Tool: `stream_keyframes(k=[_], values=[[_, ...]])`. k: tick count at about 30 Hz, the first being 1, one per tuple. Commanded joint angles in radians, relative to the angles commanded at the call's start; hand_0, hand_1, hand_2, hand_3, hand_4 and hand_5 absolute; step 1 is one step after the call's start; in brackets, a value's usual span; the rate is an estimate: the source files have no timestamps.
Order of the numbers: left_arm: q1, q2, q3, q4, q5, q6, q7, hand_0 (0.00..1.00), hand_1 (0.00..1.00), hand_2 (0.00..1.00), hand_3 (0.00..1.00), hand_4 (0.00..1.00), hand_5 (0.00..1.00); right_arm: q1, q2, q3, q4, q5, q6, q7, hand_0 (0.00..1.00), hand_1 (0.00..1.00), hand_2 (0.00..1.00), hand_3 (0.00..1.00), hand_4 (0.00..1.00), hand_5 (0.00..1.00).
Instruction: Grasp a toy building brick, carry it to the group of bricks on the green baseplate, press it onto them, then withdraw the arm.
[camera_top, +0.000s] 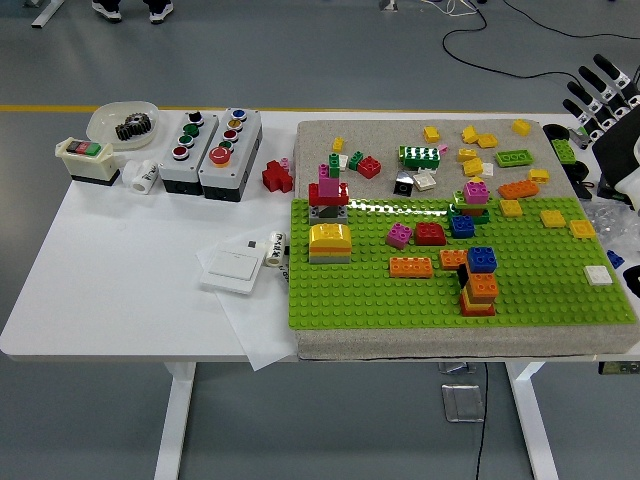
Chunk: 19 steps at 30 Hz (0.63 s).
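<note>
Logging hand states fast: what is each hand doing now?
Left hand: not in view.
Right hand: open, black fingers spread, holding nothing.
</note>
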Motion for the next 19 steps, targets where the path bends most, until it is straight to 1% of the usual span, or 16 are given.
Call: stream_keyframes(k=[19], values=[[0.003,0.0,0.003,-0.001,-0.003,0.002,0.001,0.427,0.483,0.529,0.596,0.619,0.762,-0.002,0.001,-0.011,0.0,0.008,-0.001,-0.001,0.963,0.843,0.852,0.848,0.998,0.948]])
